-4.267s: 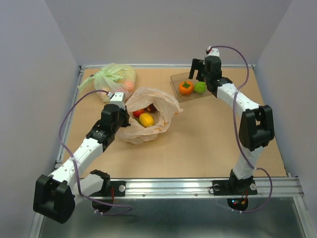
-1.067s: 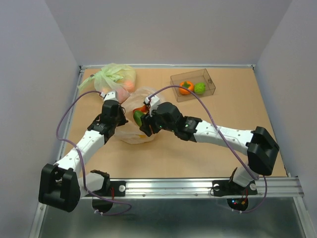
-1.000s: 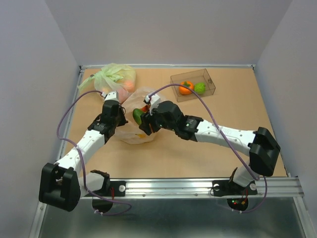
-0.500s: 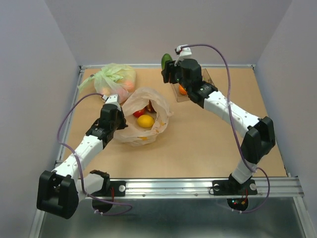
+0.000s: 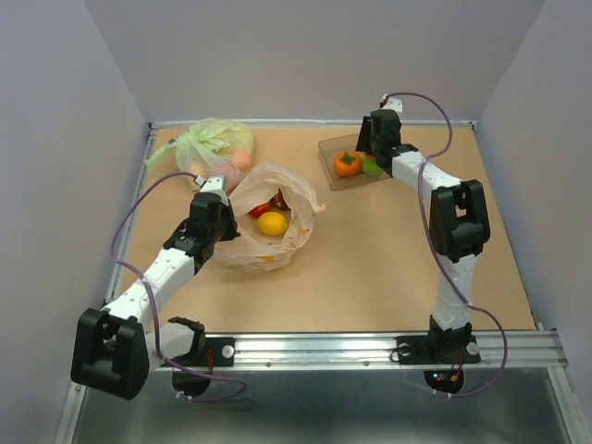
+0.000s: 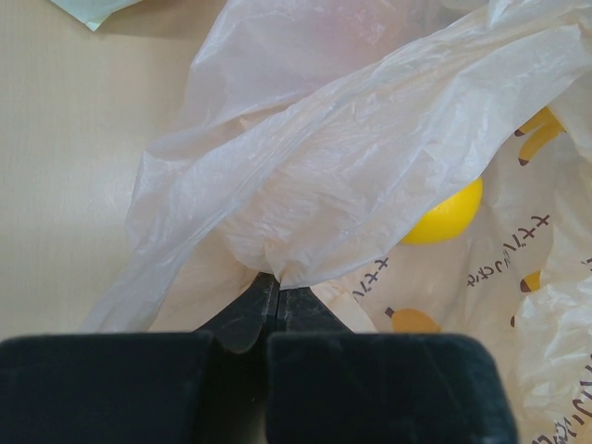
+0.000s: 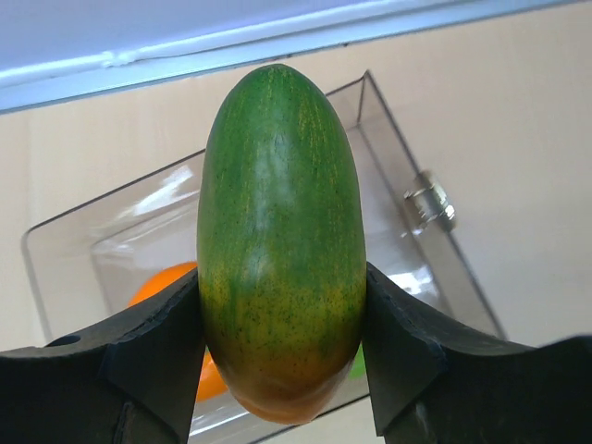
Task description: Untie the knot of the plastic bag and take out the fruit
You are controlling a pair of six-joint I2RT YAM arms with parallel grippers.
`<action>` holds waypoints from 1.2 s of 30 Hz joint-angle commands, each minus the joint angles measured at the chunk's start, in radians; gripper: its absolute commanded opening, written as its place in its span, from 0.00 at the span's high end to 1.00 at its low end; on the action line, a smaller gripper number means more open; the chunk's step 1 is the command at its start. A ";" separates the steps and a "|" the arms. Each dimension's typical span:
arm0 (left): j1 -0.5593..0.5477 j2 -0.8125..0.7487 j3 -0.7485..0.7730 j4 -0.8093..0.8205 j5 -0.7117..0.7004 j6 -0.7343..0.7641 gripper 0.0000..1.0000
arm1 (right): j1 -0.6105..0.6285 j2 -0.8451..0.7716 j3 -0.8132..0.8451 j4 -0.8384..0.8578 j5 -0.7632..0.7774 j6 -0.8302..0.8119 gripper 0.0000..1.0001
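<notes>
- Your left gripper [image 6: 276, 289] has its jaws pressed together on the bag [image 6: 351, 166] rim.
- Your right gripper [image 7: 282, 347] clamps a green fruit [image 7: 282, 231] over the box [image 7: 111, 240].
- A lemon [image 5: 272, 223] lies inside the open bag.

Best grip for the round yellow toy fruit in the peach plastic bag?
Grip the round yellow toy fruit across its middle, coming down through the open mouth of the peach plastic bag; film walls its sides, and the left gripper pinches the rim.
</notes>
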 commanded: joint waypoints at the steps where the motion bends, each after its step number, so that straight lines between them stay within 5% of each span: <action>1: 0.008 -0.012 0.027 0.037 0.001 0.020 1.00 | -0.022 0.007 0.133 0.054 -0.012 -0.181 0.76; 5: 0.008 -0.012 0.025 0.037 0.002 0.020 1.00 | -0.031 0.016 0.127 0.054 -0.026 -0.451 0.75; 9: 0.009 -0.010 0.027 0.037 -0.001 0.020 1.00 | -0.039 0.035 0.123 0.016 -0.017 -0.528 0.71; 14: 0.011 -0.009 0.027 0.037 0.002 0.020 1.00 | -0.048 0.047 0.102 0.010 0.034 -0.516 0.30; 15: 0.011 -0.007 0.028 0.037 0.002 0.021 1.00 | -0.048 0.046 0.099 0.008 0.037 -0.513 0.15; 18: 0.014 -0.009 0.027 0.037 0.004 0.021 1.00 | -0.050 0.020 0.091 0.004 0.023 -0.495 0.00; 25: 0.014 -0.012 0.028 0.037 0.024 0.020 1.00 | -0.010 -0.117 0.056 -0.064 -0.067 -0.453 0.00; 36: 0.017 -0.014 0.027 0.065 0.068 0.017 1.00 | 0.378 -0.433 -0.100 -0.094 -0.106 -0.421 0.06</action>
